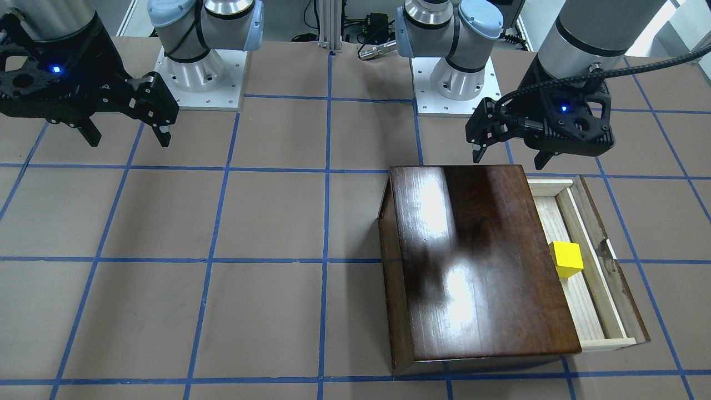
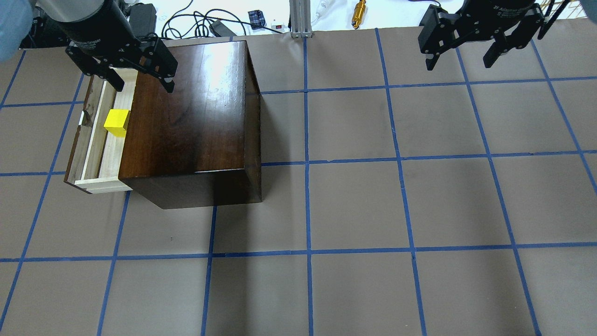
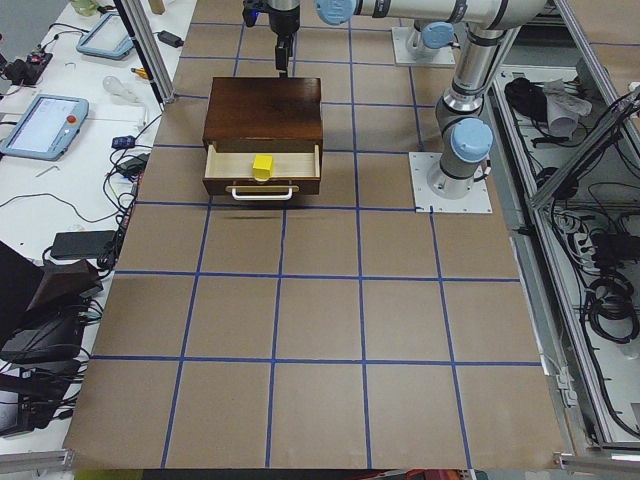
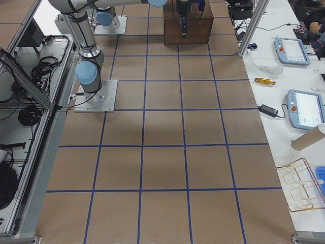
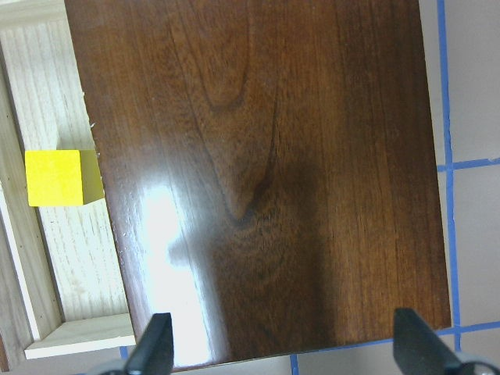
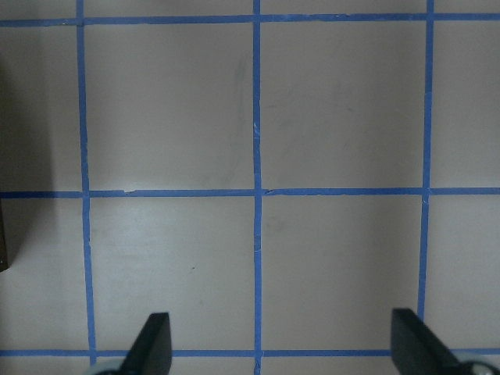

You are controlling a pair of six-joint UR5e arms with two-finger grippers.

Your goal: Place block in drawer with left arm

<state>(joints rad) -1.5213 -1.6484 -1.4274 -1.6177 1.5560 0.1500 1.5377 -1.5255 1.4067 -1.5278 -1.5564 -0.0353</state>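
In the overhead view the drawer (image 2: 103, 183) juts from the box (image 2: 186, 116) toward 9 o'clock, its long axis running 6 to 12. The block (image 2: 116, 122), a cube square to the drawer walls, lies inside it just beside the box. Beyond, at 12, the left gripper (image 2: 143, 86) hovers spread and empty. The right gripper (image 2: 458, 64), well apart at 2 o'clock, is likewise spread and empty.

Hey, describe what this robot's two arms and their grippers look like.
The left arm and right arm are silver-grey with light-blue joint caps. Each ends in a black two-finger gripper with a blue light, the left gripper and the right gripper. Each has a black cable at its wrist.
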